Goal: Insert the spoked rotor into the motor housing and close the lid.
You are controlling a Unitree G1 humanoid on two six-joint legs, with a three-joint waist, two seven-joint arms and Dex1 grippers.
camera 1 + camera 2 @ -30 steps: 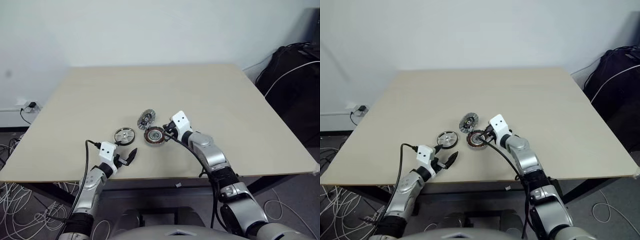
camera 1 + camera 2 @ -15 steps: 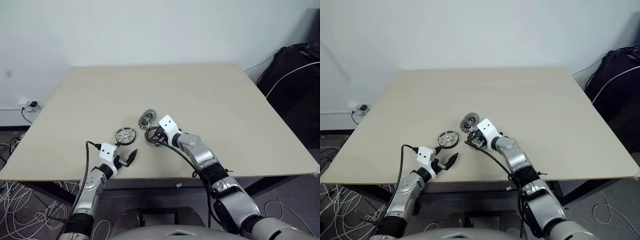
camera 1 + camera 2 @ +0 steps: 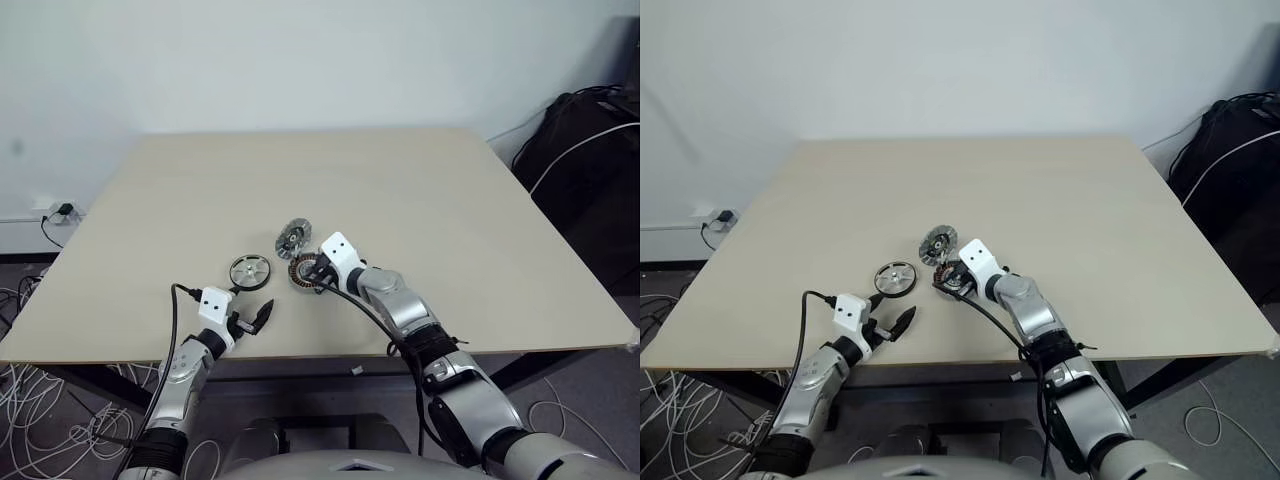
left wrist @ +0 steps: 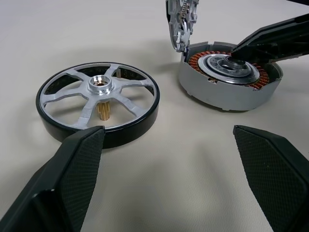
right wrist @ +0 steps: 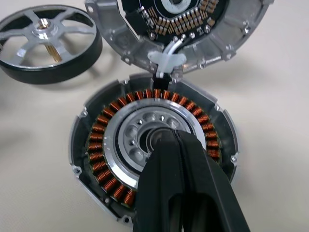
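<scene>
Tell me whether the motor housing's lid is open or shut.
Open. The lid stands tilted up behind the motor housing, its inner face showing, and the copper windings lie exposed.

Head pair high, facing down over the table (image 3: 420,200); wrist views close, sharing the motor housing (image 5: 154,159).

Left arm: extended forward low on the robot's left, its black two-fingered tool (image 3: 252,318) with fingers (image 4: 72,164) spread wide apart. Right arm: bent inward toward centre, its black tool (image 5: 181,159) angled downward, fingers pressed together
</scene>
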